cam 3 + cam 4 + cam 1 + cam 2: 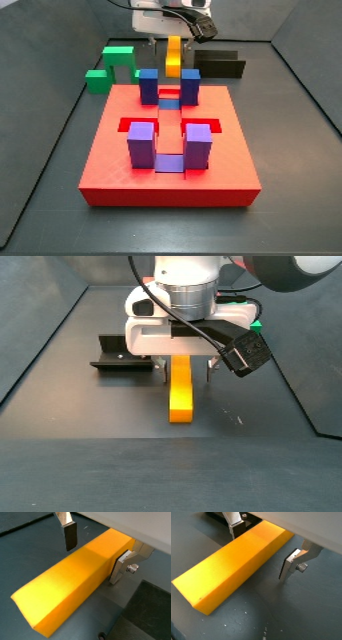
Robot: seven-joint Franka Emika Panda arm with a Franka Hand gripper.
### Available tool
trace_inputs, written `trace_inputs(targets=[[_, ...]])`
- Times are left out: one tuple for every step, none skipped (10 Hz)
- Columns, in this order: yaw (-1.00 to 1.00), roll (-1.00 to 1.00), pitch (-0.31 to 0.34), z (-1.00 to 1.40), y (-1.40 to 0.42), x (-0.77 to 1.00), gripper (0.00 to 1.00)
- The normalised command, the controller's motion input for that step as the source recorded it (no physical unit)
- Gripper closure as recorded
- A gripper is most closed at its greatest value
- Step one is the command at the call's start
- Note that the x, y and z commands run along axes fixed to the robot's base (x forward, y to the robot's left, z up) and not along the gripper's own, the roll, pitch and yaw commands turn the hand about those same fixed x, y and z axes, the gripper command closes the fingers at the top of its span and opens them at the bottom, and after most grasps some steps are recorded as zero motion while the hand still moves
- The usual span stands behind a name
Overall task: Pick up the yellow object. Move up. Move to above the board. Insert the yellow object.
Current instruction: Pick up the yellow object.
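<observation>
The yellow object (67,587) is a long yellow-orange bar lying flat on the dark floor; it shows in both wrist views (234,564) and both side views (174,50) (181,391). My gripper (91,564) is open and stands over the middle of the bar, with one silver finger (69,537) on each side (290,563) and a small gap showing. It holds nothing. It also shows in a side view (178,356). The board (134,185) is a red slab bearing upright blue blocks (150,85) and purple blocks (140,145), in front of the bar in that view.
A green arch-shaped block (114,65) stands behind the board's far left corner. The dark fixture (221,65) sits on the floor beside the bar and also shows in a side view (120,358). Dark walls enclose the floor.
</observation>
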Motion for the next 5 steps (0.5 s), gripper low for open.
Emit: trace_inputs(targets=[[0.00,0.00,-0.020,0.00,0.00,-0.09,0.00],[0.00,0.00,-0.011,0.00,-0.01,-0.07,0.00],[0.00,0.00,-0.006,0.00,0.00,0.00,0.00],[0.00,0.02,0.000,-0.02,0.00,-0.03,0.00],[0.00,0.09,-0.020,-0.06,0.00,-0.12,0.00]])
